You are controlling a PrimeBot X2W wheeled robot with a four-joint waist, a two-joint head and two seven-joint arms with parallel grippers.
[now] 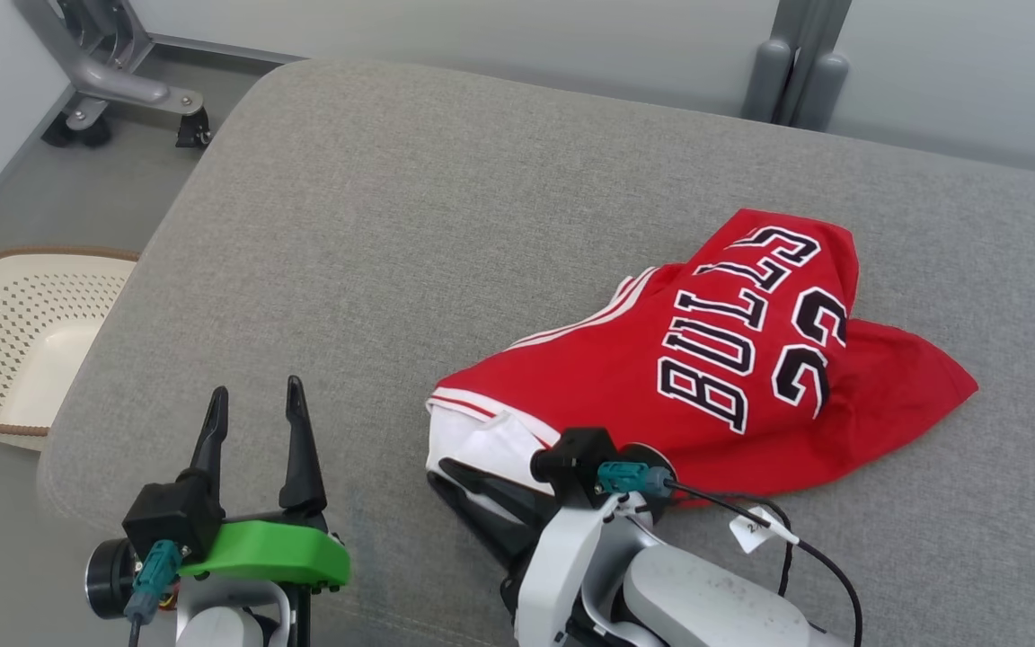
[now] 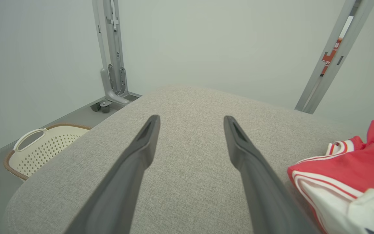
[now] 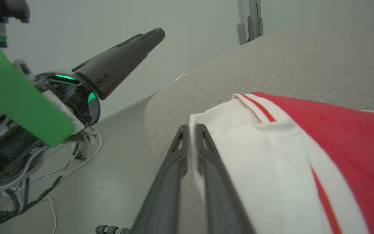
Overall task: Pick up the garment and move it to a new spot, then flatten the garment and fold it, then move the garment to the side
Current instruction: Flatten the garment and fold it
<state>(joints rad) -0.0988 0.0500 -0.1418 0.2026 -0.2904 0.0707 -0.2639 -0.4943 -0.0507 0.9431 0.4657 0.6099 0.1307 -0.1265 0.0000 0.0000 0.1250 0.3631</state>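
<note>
A red garment (image 1: 715,377) with black-and-white lettering and white trim lies crumpled on the right half of the grey cushioned surface (image 1: 374,225). At its near left corner my right gripper (image 1: 442,471) is shut on the garment's white edge. The right wrist view has the white cloth (image 3: 271,162) pinched between the closed fingers of the right gripper (image 3: 192,127). My left gripper (image 1: 255,391) hovers open above bare cushion to the garment's left, holding nothing. In the left wrist view the left gripper (image 2: 191,118) stands wide, with the garment (image 2: 352,169) at the right edge.
A cream perforated basket (image 1: 14,341) sits on the floor left of the cushion and appears again as the basket (image 2: 44,146). A grey wheeled frame (image 1: 113,81) stands at the back left, grey posts (image 1: 796,72) behind. The cushion's front edge runs under both arms.
</note>
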